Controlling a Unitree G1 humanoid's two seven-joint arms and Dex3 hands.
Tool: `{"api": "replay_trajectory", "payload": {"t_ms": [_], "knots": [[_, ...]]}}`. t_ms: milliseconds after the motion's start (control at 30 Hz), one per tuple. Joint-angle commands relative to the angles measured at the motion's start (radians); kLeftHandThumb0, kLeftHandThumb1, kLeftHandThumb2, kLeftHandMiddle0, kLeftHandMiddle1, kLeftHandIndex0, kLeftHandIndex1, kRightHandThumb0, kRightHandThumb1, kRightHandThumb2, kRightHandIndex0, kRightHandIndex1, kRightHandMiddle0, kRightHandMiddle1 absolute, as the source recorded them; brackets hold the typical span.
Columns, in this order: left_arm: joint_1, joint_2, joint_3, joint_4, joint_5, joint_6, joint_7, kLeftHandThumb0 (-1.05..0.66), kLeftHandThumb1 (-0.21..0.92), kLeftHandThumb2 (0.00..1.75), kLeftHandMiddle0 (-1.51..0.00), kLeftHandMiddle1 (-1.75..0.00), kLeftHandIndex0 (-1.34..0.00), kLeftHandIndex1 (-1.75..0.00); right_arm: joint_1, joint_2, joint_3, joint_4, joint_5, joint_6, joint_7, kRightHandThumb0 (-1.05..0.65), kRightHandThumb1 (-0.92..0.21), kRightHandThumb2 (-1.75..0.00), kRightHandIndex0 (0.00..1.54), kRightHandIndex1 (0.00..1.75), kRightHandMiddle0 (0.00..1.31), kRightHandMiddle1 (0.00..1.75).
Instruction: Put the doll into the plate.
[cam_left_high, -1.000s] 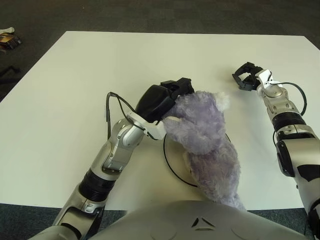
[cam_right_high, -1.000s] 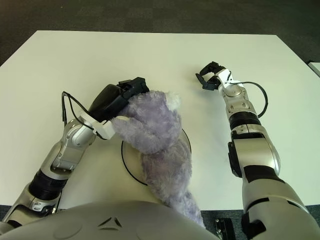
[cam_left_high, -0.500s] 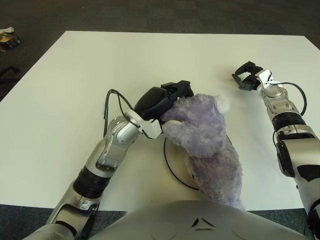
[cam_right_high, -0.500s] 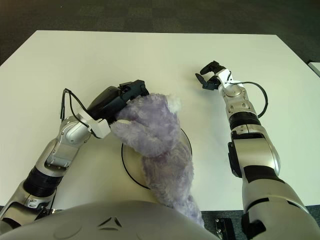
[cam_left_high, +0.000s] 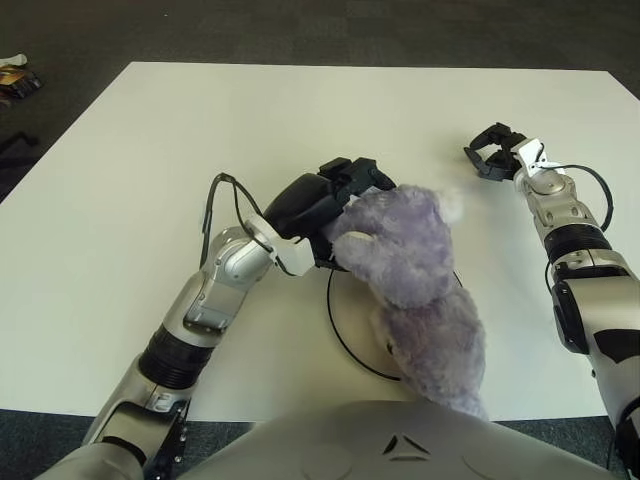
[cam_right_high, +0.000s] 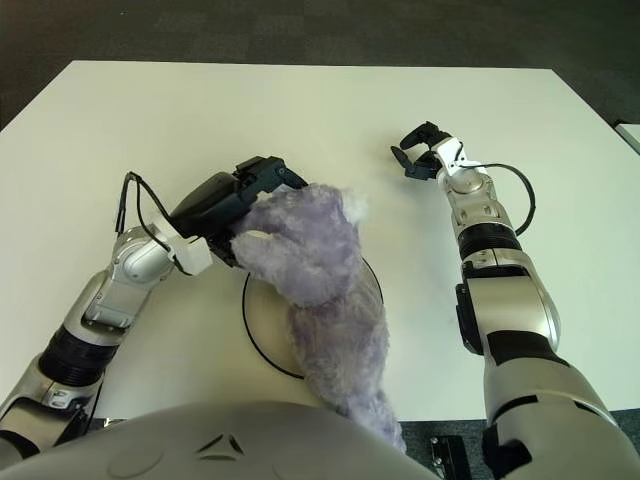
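Observation:
A fluffy purple doll lies stretched across the white plate with a black rim, near the table's front edge. Its head points to the upper left and its body runs down toward my chest, hiding most of the plate. My left hand sits at the doll's head, its dark fingers curled against the fur on the left side. My right hand shows apart at the right side of the table, well clear of the doll, with relaxed fingers and nothing in them.
The white table stretches wide to the back and left. A black cable loops off my left wrist. A small object lies on the dark floor at the far left.
My left arm has swung a little to the left, and its hand has turned at the doll's head. The doll has settled lower over the plate. The right hand has not moved.

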Motion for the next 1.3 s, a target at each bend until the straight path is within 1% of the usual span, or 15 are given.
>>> {"api": "replay_trajectory", "payload": {"t_ms": [0, 233, 267, 300, 400, 467, 600, 667, 700, 867, 967, 1033, 1133, 1200, 1267], "knots": [[-0.019, 0.016, 0.013, 0.009, -0.008, -0.028, -0.01, -0.54, 0.33, 0.92, -0.05, -0.95, 0.0, -0.93, 0.114, 0.056, 0.027, 0.066, -0.022, 0.099, 0.052, -0.01, -0.77, -0.77, 0.2, 1.75, 0.18, 1.75], [-0.04, 0.057, 0.039, 0.054, -0.018, -0.119, -0.011, -0.71, 0.5, 0.71, -0.1, -0.59, 0.0, -0.71, 0.116, 0.054, 0.035, 0.062, -0.035, 0.092, 0.049, -0.01, -0.71, -0.86, 0.23, 1.75, 0.22, 1.75], [-0.044, 0.062, 0.043, 0.06, -0.023, -0.126, -0.014, -0.71, 0.5, 0.71, -0.1, -0.59, 0.0, -0.71, 0.116, 0.054, 0.035, 0.062, -0.035, 0.093, 0.049, -0.01, -0.71, -0.86, 0.23, 1.75, 0.22, 1.75], [-0.049, 0.069, 0.048, 0.066, -0.031, -0.131, -0.02, -0.73, 0.51, 0.68, -0.11, -0.48, 0.0, -0.65, 0.115, 0.054, 0.034, 0.062, -0.035, 0.094, 0.05, -0.01, -0.7, -0.87, 0.24, 1.75, 0.23, 1.75], [-0.059, 0.089, 0.063, 0.082, -0.056, -0.139, -0.04, -0.73, 0.52, 0.67, -0.1, -0.37, 0.0, -0.57, 0.115, 0.055, 0.031, 0.063, -0.031, 0.097, 0.051, -0.01, -0.69, -0.88, 0.25, 1.75, 0.23, 1.75], [-0.066, 0.105, 0.075, 0.094, -0.079, -0.143, -0.058, -0.74, 0.54, 0.66, -0.08, -0.3, 0.0, -0.47, 0.114, 0.057, 0.027, 0.063, -0.026, 0.1, 0.052, -0.01, -0.68, -0.87, 0.34, 1.69, 0.18, 1.75], [-0.075, 0.124, 0.091, 0.108, -0.087, -0.146, -0.072, -0.75, 0.55, 0.65, -0.05, -0.19, 0.0, -0.36, 0.116, 0.058, 0.022, 0.061, -0.023, 0.1, 0.051, -0.01, -0.65, -0.89, 0.44, 1.64, 0.15, 1.75], [-0.08, 0.137, 0.103, 0.112, -0.082, -0.147, -0.073, -0.76, 0.55, 0.64, -0.03, -0.17, 0.0, -0.33, 0.116, 0.059, 0.022, 0.06, -0.025, 0.099, 0.05, -0.01, -0.64, -0.91, 0.46, 1.64, 0.15, 1.75], [-0.083, 0.149, 0.116, 0.111, -0.084, -0.146, -0.076, -0.77, 0.55, 0.64, -0.02, -0.13, 0.0, -0.31, 0.117, 0.059, 0.024, 0.059, -0.027, 0.098, 0.049, -0.01, -0.64, -0.92, 0.39, 1.68, 0.19, 1.75], [-0.087, 0.212, 0.188, 0.046, -0.139, -0.082, -0.138, -0.83, 0.57, 0.62, -0.03, -0.08, 0.0, -0.37, 0.117, 0.056, 0.03, 0.06, -0.034, 0.097, 0.046, -0.01, -0.67, -0.9, 0.28, 1.74, 0.23, 1.75], [-0.083, 0.222, 0.205, 0.021, -0.168, -0.031, -0.17, -0.86, 0.59, 0.59, -0.06, -0.07, 0.0, -0.46, 0.118, 0.056, 0.031, 0.06, -0.036, 0.097, 0.045, -0.01, -0.69, -0.88, 0.25, 1.74, 0.22, 1.75], [-0.073, 0.229, 0.23, 0.02, -0.226, 0.011, -0.193, -0.86, 0.6, 0.57, -0.07, -0.07, 0.0, -0.5, 0.118, 0.054, 0.031, 0.062, -0.038, 0.096, 0.046, -0.01, -0.7, -0.87, 0.24, 1.74, 0.22, 1.75], [-0.07, 0.253, 0.316, 0.107, -0.348, -0.028, -0.213, -0.87, 0.61, 0.56, -0.09, -0.07, 0.0, -0.57, 0.118, 0.054, 0.031, 0.062, -0.038, 0.097, 0.045, -0.01, -0.7, -0.86, 0.24, 1.75, 0.22, 1.75], [-0.077, 0.256, 0.331, 0.127, -0.372, -0.039, -0.221, -0.88, 0.63, 0.55, -0.09, -0.06, 0.0, -0.59, 0.118, 0.054, 0.03, 0.062, -0.038, 0.098, 0.045, -0.01, -0.7, -0.86, 0.24, 1.75, 0.22, 1.75], [-0.107, 0.291, 0.36, 0.179, -0.396, -0.031, -0.248, -0.88, 0.63, 0.54, -0.1, -0.06, 0.0, -0.61, 0.118, 0.054, 0.03, 0.064, -0.037, 0.098, 0.045, -0.01, -0.7, -0.86, 0.24, 1.75, 0.22, 1.75]]}}
